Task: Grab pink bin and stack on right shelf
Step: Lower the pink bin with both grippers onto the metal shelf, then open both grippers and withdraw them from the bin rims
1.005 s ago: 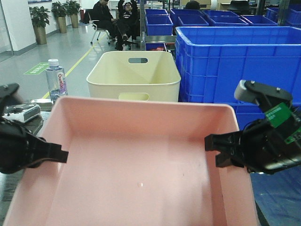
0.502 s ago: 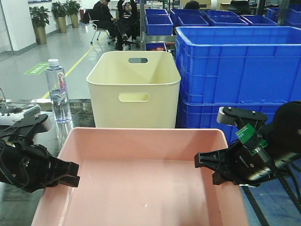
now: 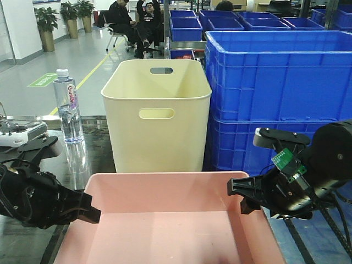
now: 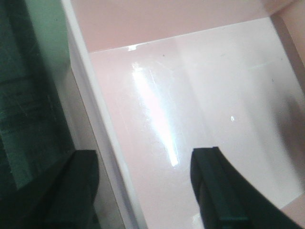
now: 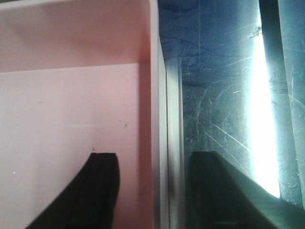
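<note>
- Front view: the pink bin [image 3: 165, 220] lies low in the foreground, its far rim level and its floor running out of the bottom edge of the picture.
- The left gripper [image 3: 88, 212] reaches in at the bin's left wall, and the right gripper [image 3: 242, 195] reaches in at its right wall near the far corner.
- Behind the bin stands a taller cream bin [image 3: 157, 113] with handle slots; to its right rise stacked blue crates [image 3: 275, 93].
- A water bottle [image 3: 68, 107] stands upright to the left of the cream bin, on the dark glossy surface [image 3: 93, 159] under it all.
- A grey handset [image 3: 19, 132] lies at the far left; people sit on chairs [image 3: 135, 22] far back in the hall.
- Left wrist view: the left gripper [image 4: 143, 186] straddles the bin's left wall [image 4: 102, 143], one finger outside and one inside; a gap shows on both sides, so it is spread, not pressing.
- Beyond the outer finger lies a dark green surface [image 4: 28, 95].
- Right wrist view: the right gripper [image 5: 155, 186] straddles the bin's right wall [image 5: 155, 95], one finger inside over the pink floor, the other outside over the scratched dark shelf [image 5: 219, 95]; it too is spread, not pressing.
</note>
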